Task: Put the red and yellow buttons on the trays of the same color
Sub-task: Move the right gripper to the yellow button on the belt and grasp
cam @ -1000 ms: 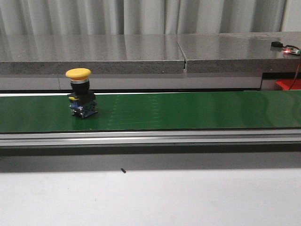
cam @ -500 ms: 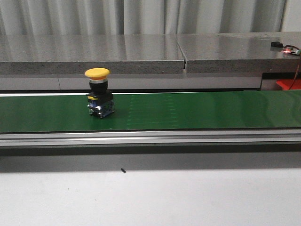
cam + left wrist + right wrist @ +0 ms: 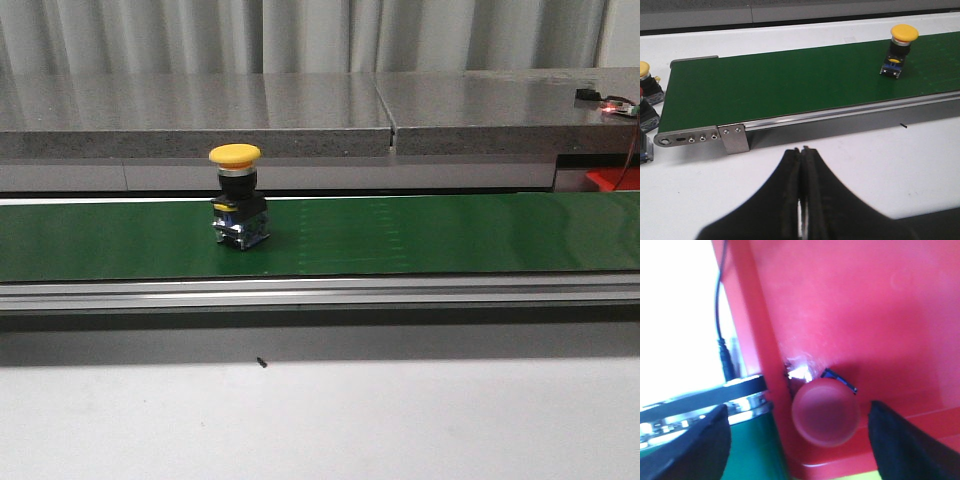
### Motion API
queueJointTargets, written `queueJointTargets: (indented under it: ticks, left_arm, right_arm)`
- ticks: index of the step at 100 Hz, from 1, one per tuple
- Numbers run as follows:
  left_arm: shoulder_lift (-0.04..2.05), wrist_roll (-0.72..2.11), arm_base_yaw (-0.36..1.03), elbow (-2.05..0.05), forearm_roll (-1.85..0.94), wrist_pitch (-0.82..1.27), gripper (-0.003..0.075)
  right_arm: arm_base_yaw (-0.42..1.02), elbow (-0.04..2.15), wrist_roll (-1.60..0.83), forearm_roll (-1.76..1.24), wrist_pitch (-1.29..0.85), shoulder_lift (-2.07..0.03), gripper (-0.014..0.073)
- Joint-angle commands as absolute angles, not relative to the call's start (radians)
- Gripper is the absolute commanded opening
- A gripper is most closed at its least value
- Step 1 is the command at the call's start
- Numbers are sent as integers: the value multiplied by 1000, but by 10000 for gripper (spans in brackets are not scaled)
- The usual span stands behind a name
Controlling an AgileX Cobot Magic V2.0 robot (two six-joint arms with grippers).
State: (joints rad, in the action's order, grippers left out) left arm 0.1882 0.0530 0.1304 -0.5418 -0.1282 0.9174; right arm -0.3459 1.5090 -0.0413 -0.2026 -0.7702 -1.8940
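Observation:
A yellow button (image 3: 237,205) with a black and blue base stands upright on the green conveyor belt (image 3: 450,235), left of its middle. The left wrist view shows the same yellow button (image 3: 900,42) far from my left gripper (image 3: 801,150), which is shut with nothing in it above the white table. My right gripper (image 3: 799,410) is open over the red tray (image 3: 865,315). A red button (image 3: 825,412) stands in that tray between the spread fingers, touching neither. A sliver of yellow edge (image 3: 850,475) shows beside the red tray. Neither gripper appears in the front view.
Several spare buttons (image 3: 646,95) sit on the table beside the belt's end roller (image 3: 670,140). A grey stone ledge (image 3: 300,120) runs behind the belt. A corner of the red tray (image 3: 612,180) shows at the far right. A black cable (image 3: 722,340) hangs beside that tray.
The yellow button has travelled to the right along the belt, staying upright. No gripper shows in the earlier frames.

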Motion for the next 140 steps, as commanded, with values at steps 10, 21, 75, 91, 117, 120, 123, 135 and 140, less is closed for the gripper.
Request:
queueJointTargets:
  ticks: [10, 21, 75, 91, 117, 120, 123, 135, 140]
  left_arm:
    - [198, 51, 136, -568, -144, 852, -20]
    - [198, 51, 136, -568, -144, 852, -20]
    - [198, 51, 136, -568, -144, 852, -20]
    - [198, 51, 136, -568, -144, 852, -20]
    - [198, 51, 136, -568, -144, 852, -20]
    - [198, 51, 136, -568, -144, 852, -20]
    - [198, 51, 136, -568, -144, 852, -20]
    - [198, 51, 136, -568, -144, 852, -20]
    - [198, 51, 136, -568, -144, 852, -20]
  right_arm:
    - [-336, 1501, -85, -216, -732, -1746, 570]
    - [-316, 1448, -115, -215, -716, -1683, 570]
    - [-79, 1261, -241, -215, -695, -1464, 570]
    - [8, 1260, -254, -217, -733, -1464, 570]
    - [154, 1260, -343, -235, -761, -1466, 570]
    - [174, 1260, -355, -240, -761, -1467, 570]
    - [189, 1260, -367, -245, -761, -1469, 570]
    - [243, 1260, -423, -258, -761, -1486, 570]
    - [262, 1260, -455, -265, -763, -1495, 570]
